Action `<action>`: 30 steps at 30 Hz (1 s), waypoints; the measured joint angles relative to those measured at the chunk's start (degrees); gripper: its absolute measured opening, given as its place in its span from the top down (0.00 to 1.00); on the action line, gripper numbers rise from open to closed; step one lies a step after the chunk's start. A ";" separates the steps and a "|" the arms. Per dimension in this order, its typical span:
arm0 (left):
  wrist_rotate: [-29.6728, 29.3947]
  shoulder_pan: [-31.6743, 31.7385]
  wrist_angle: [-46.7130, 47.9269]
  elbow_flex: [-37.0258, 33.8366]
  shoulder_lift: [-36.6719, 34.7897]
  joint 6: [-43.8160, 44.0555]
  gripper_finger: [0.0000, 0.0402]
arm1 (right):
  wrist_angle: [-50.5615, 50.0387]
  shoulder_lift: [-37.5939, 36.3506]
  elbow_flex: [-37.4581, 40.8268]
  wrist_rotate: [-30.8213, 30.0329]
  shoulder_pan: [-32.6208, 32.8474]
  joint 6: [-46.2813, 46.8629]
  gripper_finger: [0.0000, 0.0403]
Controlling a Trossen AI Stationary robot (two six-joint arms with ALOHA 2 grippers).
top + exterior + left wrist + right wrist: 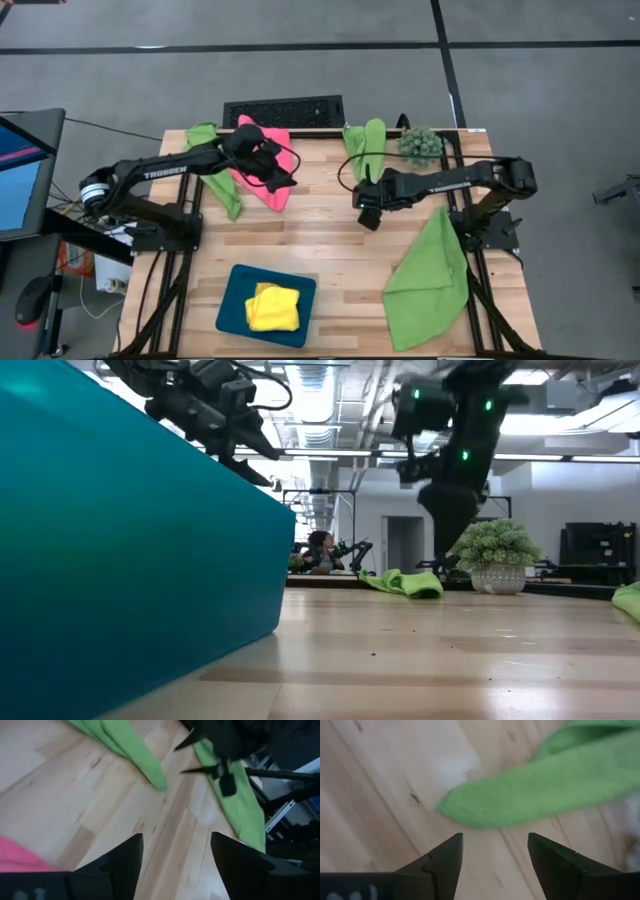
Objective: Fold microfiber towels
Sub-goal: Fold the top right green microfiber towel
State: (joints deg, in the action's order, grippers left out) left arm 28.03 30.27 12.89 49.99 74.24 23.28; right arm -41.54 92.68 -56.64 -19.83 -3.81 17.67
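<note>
Teal tray (232, 310) sits nearest the front desk (330, 250) edge, holding a folded yellow towel (272, 307). Right of the tray lies a spread lime green towel (430, 280). Beyond the tray, the left tool (283, 181) hangs released over a pink towel (262, 160); the right tool (368, 215) is released too, empty, near a narrow green towel (365, 145) beside the spiky plant (420, 145).
</note>
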 joint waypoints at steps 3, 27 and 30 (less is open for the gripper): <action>1.11 1.72 0.12 -0.11 0.00 -1.26 0.42 | 3.14 1.50 0.87 1.06 -0.80 -5.31 0.38; 4.11 11.45 0.53 -0.11 0.00 -12.19 0.42 | 7.99 11.01 -1.66 3.94 -2.51 -7.21 0.69; 3.12 11.45 0.14 -0.11 0.00 -13.35 0.42 | 8.56 8.34 -3.18 4.66 -2.96 -1.29 0.93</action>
State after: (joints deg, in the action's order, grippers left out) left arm 31.15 41.71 13.04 49.89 74.24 9.93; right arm -32.98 101.02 -59.81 -15.16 -6.77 16.38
